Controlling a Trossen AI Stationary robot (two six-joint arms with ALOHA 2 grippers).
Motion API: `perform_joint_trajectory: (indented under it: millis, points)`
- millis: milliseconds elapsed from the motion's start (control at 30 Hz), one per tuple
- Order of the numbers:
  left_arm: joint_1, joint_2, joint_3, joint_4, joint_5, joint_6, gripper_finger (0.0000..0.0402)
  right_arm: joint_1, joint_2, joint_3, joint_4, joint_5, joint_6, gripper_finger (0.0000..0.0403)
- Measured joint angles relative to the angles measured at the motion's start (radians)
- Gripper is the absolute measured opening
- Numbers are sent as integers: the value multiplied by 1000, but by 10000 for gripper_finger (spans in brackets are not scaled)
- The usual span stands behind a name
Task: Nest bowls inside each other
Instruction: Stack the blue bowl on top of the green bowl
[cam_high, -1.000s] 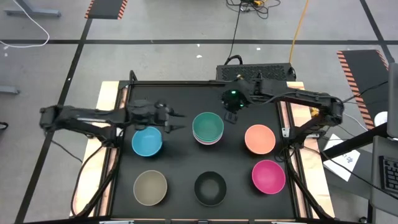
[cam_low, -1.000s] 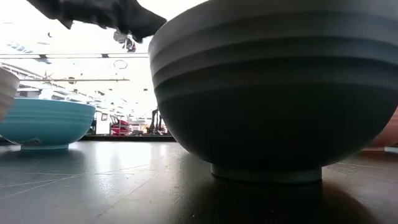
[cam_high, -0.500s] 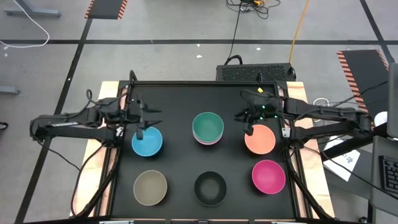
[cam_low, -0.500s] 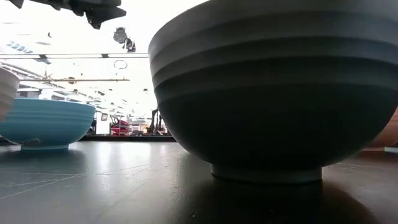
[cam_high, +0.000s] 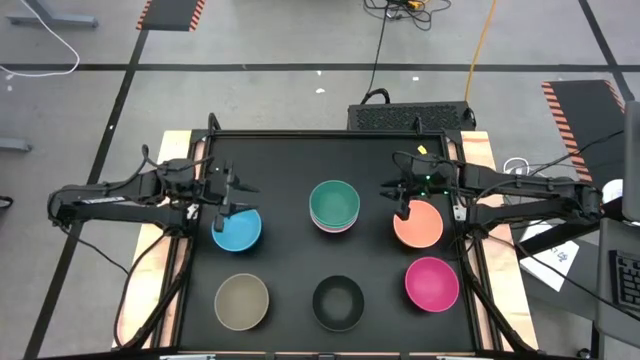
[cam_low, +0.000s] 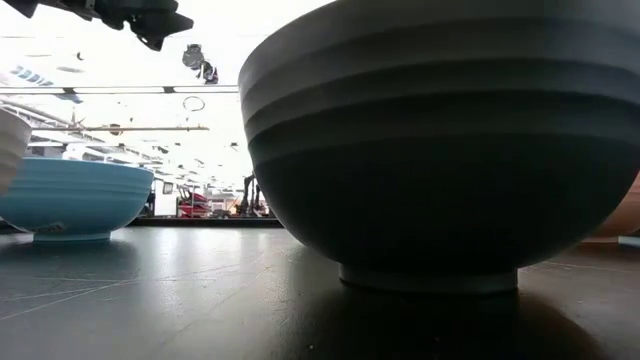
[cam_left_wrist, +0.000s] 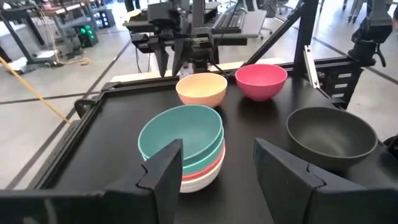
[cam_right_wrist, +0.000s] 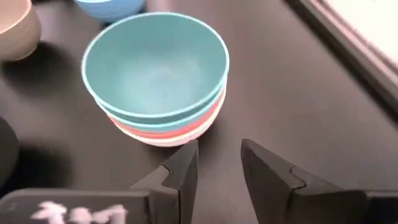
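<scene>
A stack of nested bowls (cam_high: 335, 207) stands mid-table on its white bottom bowl, turquoise on top (cam_right_wrist: 155, 78), with red-pink and white rims below (cam_left_wrist: 181, 146). Single bowls rest on their bases around it: blue (cam_high: 237, 228), orange (cam_high: 418, 224), magenta (cam_high: 432, 284), black (cam_high: 338, 303) and tan (cam_high: 242, 301). My left gripper (cam_high: 232, 195) hangs open above the blue bowl's far rim, with nothing between its fingers (cam_left_wrist: 217, 168). My right gripper (cam_high: 400, 195) hovers open over the orange bowl's far left rim, also with nothing between its fingers (cam_right_wrist: 214, 165). Both point toward the stack.
The black mat is bounded by a raised frame (cam_high: 330, 134) with wooden strips at both sides. A dark box (cam_high: 410, 116) sits beyond the far edge. In the low view the black bowl (cam_low: 430, 150) fills the foreground, and the left arm (cam_low: 140, 15) shows at upper left.
Both grippers have drawn back from the middle stack. The left one went toward the table's left edge and now stands over the blue bowl. The right one went toward the right edge and down, to a spot over the orange bowl. The bowls have stayed in place.
</scene>
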Motion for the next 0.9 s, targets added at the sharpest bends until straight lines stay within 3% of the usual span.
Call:
perform_joint_trajectory:
  millis: [267,400,600,767,900]
  points:
    - [0,0,0,19,-26,-18,198,0,-38,0,92,31,-170,105]
    - [0,0,0,18,-23,-30,198,3,-42,1,143,12,-134,105]
    - [0,0,0,7,-2,-52,198,17,-59,0,31,-75,-206,105]
    - [0,0,0,-12,-2,-52,198,-12,-90,0,-53,-49,-61,105]
    - [0,0,0,-7,7,-75,198,-45,-133,0,-208,-96,67,105]
